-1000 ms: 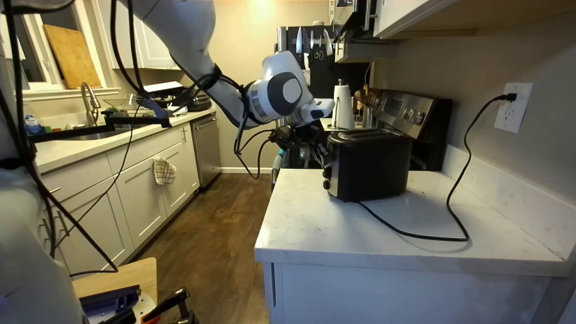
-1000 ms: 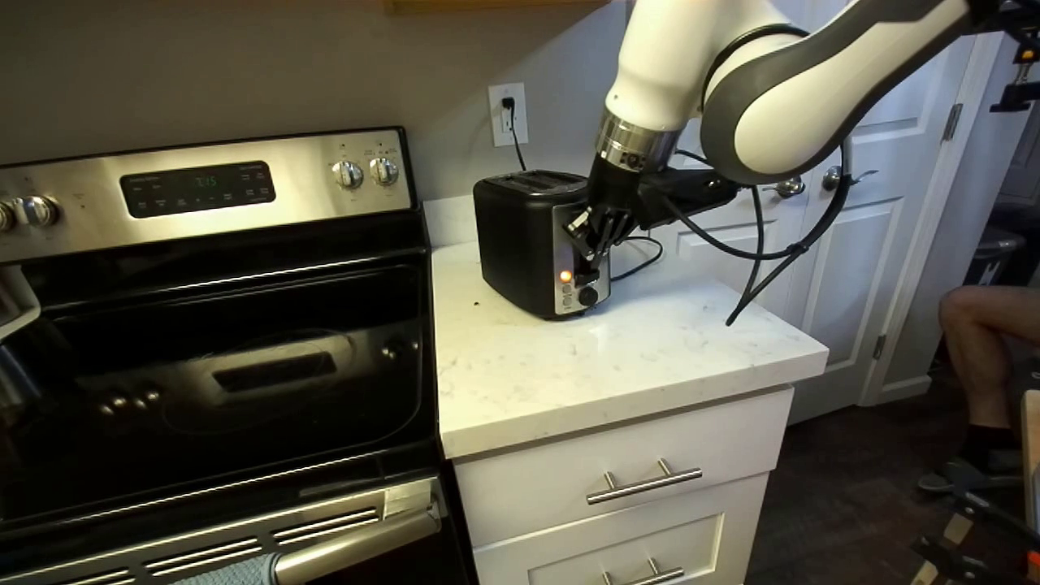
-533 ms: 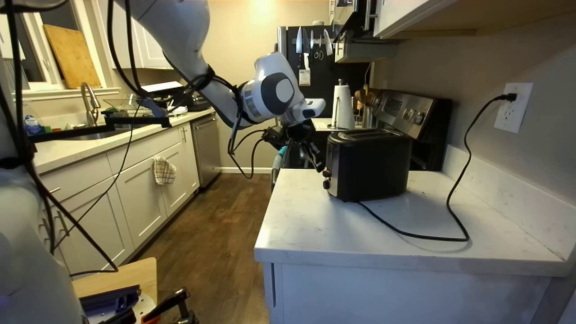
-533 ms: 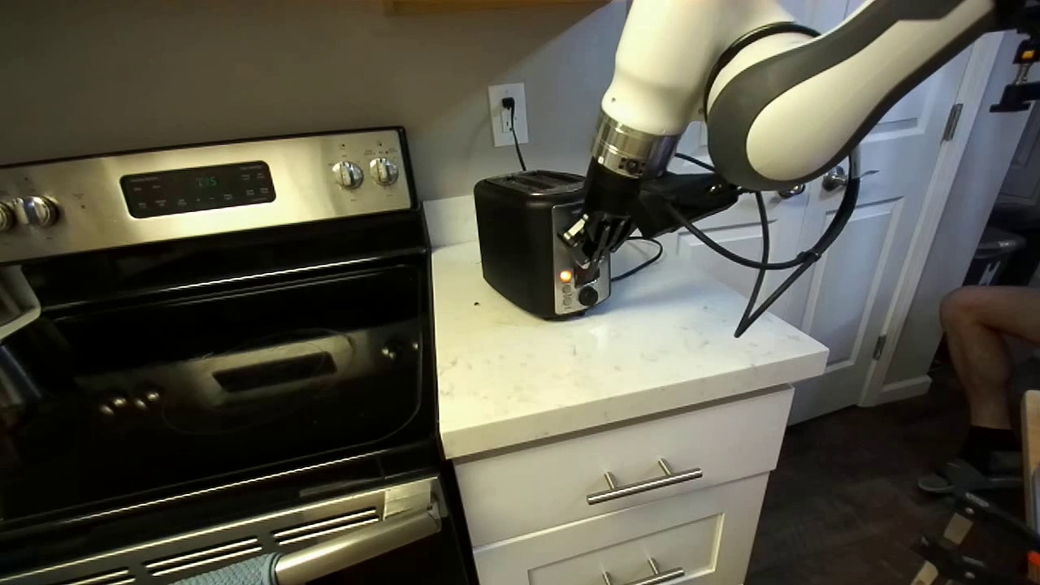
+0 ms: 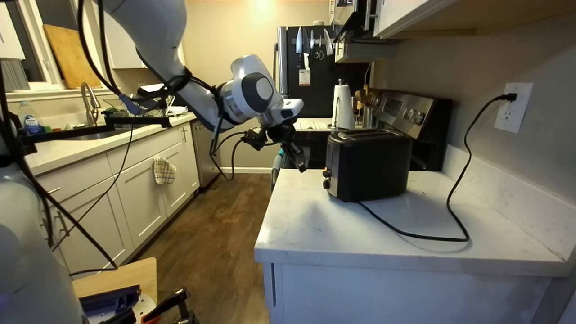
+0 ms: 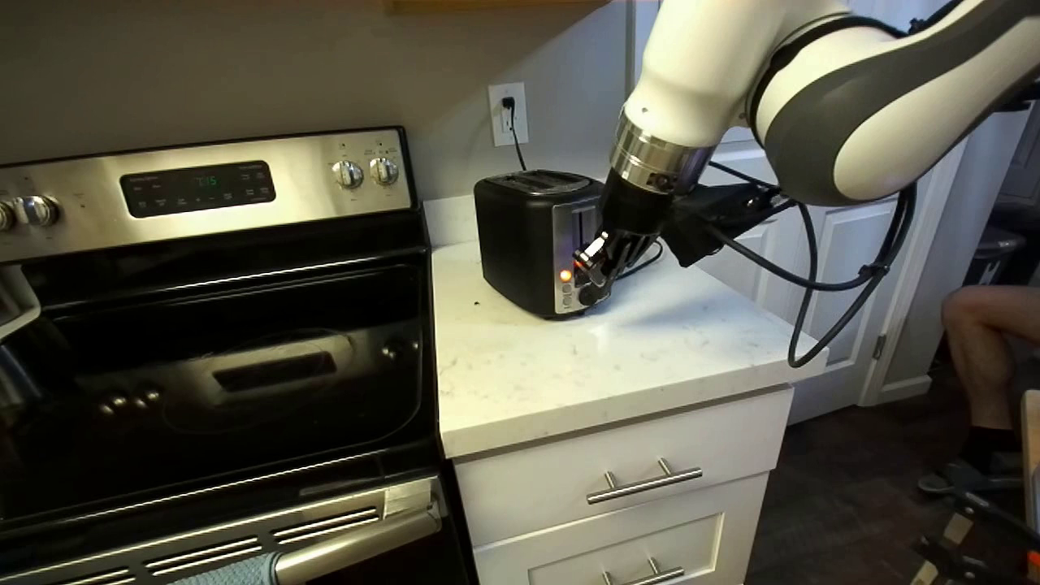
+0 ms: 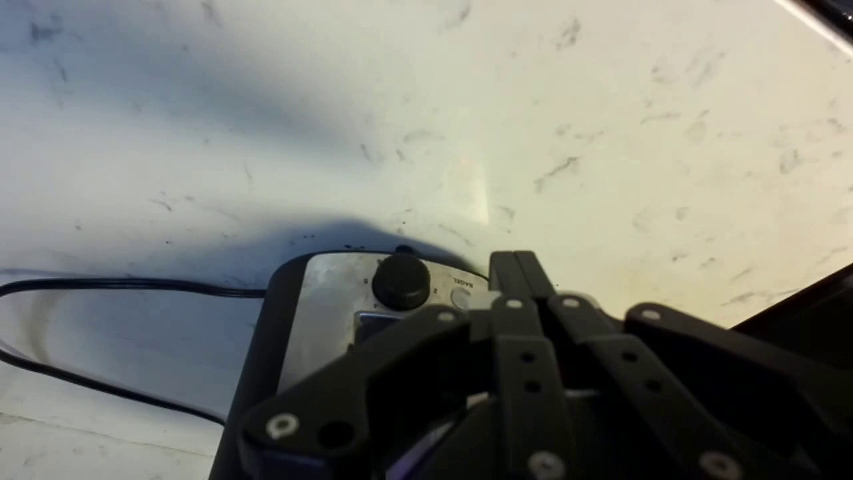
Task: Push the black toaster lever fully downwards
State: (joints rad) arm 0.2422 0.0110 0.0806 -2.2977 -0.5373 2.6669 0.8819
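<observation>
The black toaster (image 5: 369, 166) stands upright on the counter, also in an exterior view (image 6: 520, 244). Its silver end face shows in part in the wrist view (image 7: 326, 287). The lever (image 5: 326, 173) is a small black tab low on that face, just above the round knob (image 5: 326, 184). In an exterior view my gripper hides most of the lever. An orange light (image 6: 565, 276) glows on the end face. My gripper (image 5: 301, 168) is shut and empty, apart from the toaster in front of its end face. In the wrist view its fingertips (image 7: 522, 267) are pressed together.
The toaster's power cord (image 5: 427, 236) runs over the white counter (image 5: 310, 229) to a wall outlet (image 5: 514, 108). A stove (image 6: 244, 357) adjoins the counter. A paper towel roll (image 5: 343, 108) stands farther back. An upper cabinet (image 5: 418, 18) hangs above. A person's leg (image 6: 987, 357) shows at an edge.
My gripper has drawn back from the toaster's end face, where it was at the lever a second ago. The lever stays low by the knob. The orange light is lit in both earlier frames showing that face.
</observation>
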